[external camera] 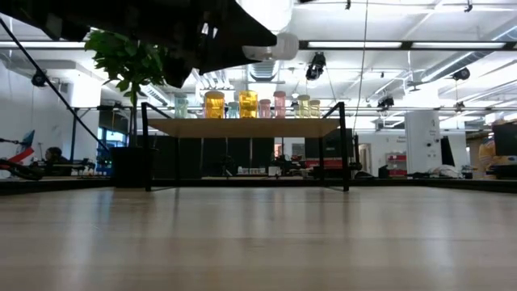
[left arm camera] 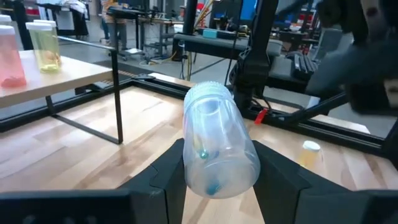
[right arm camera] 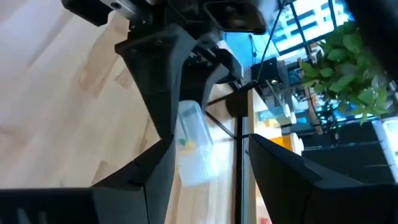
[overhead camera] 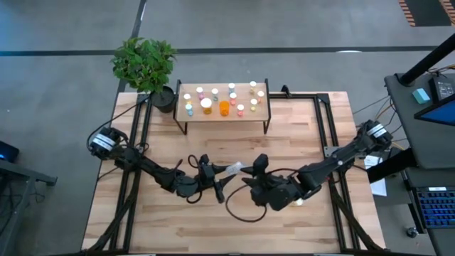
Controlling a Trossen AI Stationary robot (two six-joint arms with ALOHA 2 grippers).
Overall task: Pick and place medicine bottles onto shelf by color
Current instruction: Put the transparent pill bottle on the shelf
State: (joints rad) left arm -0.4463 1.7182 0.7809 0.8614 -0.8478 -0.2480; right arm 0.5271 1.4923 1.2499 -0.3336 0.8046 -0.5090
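Note:
My left gripper [overhead camera: 217, 175] is at mid-table, shut on a clear, bluish medicine bottle [left arm camera: 219, 149] with a pale ribbed cap. My right gripper [overhead camera: 254, 168] faces it from the right with its fingers partly open. In the right wrist view [right arm camera: 205, 158] the bottle [right arm camera: 191, 142] shows between and beyond those fingers, and nothing touches them. The shelf [overhead camera: 245, 116], light wood on black legs, stands at the far middle. Several small bottles stand on it in groups, among them an orange one [overhead camera: 225, 107]. The low view shows them on the shelf top [external camera: 242, 128]. My left gripper pinches the bottle's clear body [left arm camera: 205, 177] between its two fingers [left arm camera: 166, 174], one on each side. The fingers come roughly level from the table's left and lie along the bottle. The bottle lies on its side, clear of the table. Its cap [left arm camera: 210, 94] points away toward the right arm.
A potted plant [overhead camera: 144, 62] stands at the shelf's left end. A small yellowish-capped bottle [left arm camera: 309, 150] stands on the table beyond the held one. Black frame rails [overhead camera: 323, 128] run along the table's sides. Bare wood lies between the grippers and the shelf.

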